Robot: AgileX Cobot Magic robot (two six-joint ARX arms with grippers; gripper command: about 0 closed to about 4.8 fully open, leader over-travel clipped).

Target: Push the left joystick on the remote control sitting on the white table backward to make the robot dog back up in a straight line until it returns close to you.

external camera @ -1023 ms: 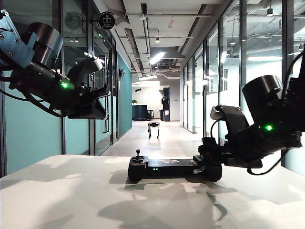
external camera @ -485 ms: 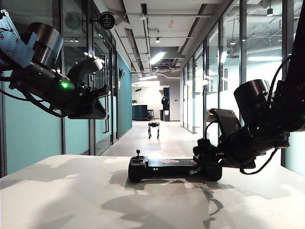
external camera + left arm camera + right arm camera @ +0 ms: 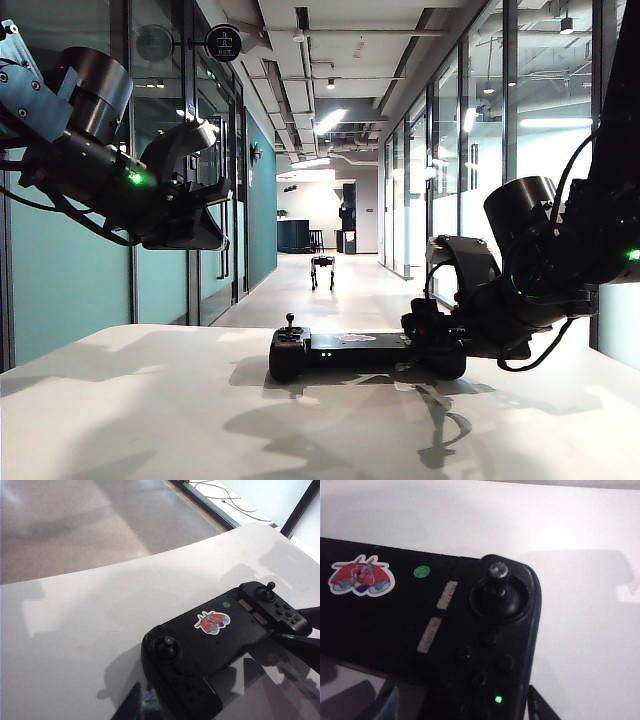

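Remote control: the wide black gamepad-like remote control [image 3: 365, 352] lies flat on the broad matte off-white table [image 3: 150, 420], near the far edge, with a red cartoon sticker [image 3: 212, 622] and a green dot on its slim middle bar.

Left joystick: the short black thumbstick with a small round cap [image 3: 290, 320] stands upright on the controller's left end in the exterior view, untouched; nothing of mine is on it.

Right stick: its twin [image 3: 498, 573] stands in its round well on the other end, directly under my right wrist camera, a small green light [image 3: 497, 699] glowing near it.

My right gripper: my right gripper [image 3: 432, 330] sits low at the controller's right end, at or just beside that bulky end. Its jaws are spread wide; only dark finger tips [image 3: 540, 707] show at the edge of the wrist view, and I cannot tell whether they touch the housing.

My left gripper: my left gripper [image 3: 205, 205] hangs in the air above the table's left side, well apart from the controller. Its jaws are pressed together.

Robot dog: the small black four-legged robot dog [image 3: 322, 268] stands far down the corridor floor, beyond the table.
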